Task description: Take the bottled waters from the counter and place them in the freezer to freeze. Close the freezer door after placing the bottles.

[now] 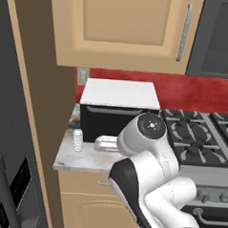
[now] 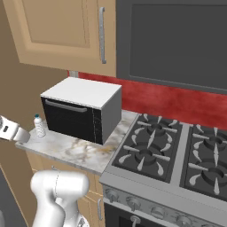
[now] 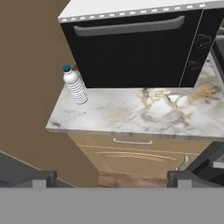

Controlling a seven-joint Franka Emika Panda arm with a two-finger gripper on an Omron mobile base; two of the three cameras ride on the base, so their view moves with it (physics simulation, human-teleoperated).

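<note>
Ribbed clear bottle (image 3: 75, 85) upright on counter (image 3: 144, 116), beyond pincer (image 3: 111, 177) toward its left finger, pincer wide open, empty

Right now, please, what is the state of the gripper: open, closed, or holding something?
Gripper: open and holding nothing; the ribbed water bottle stands apart on the marble counter.
</note>
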